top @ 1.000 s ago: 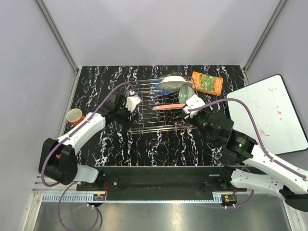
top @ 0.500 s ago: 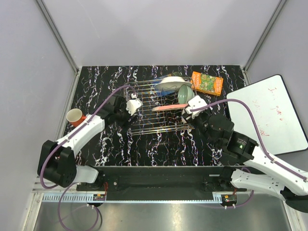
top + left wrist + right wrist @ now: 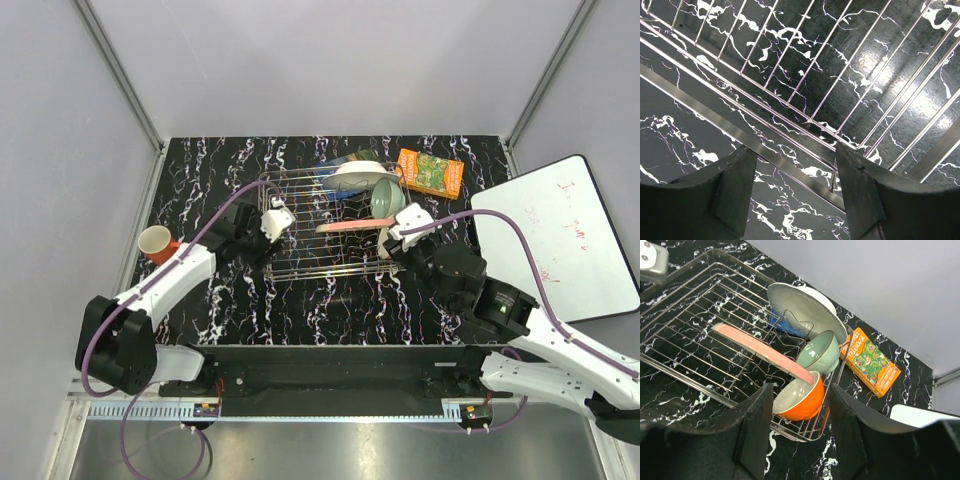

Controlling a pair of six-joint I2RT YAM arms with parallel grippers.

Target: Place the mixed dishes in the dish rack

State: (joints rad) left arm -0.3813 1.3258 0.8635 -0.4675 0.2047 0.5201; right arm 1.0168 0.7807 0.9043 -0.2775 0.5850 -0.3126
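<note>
At the middle of the table (image 3: 200,160) sits the dish rack (image 3: 310,252), its long axis running from the left edge towards the right edge. Four of the dishes are in its right half. The pink-and-cream plate (image 3: 350,225) stands on its rim along that axis, the white plate (image 3: 355,172) leans at the far side, and the pale green bowl (image 3: 384,203) is beside it. The orange bowl (image 3: 799,401) is tipped against the pink plate at the right end.

The small cup (image 3: 154,241) is not yet loaded. It stands well apart from the rack, by the table's left edge, with its mouth up as far as the top view shows.

The left gripper (image 3: 794,165) hangs over the rack's left rim. Its fingers are apart and a rim wire runs between them, with no dish in them. The right gripper (image 3: 801,390) is at the rack's right end, also apart, and the orange bowl shows in the gap beyond its tips (it looks propped by the rack rather than gripped).

The cup lies to the left of the left gripper, towards the table's left edge, with the whole rack between it and the right arm. The left arm is the nearer one, so it would have to turn away from the rack to reach the cup.
</note>
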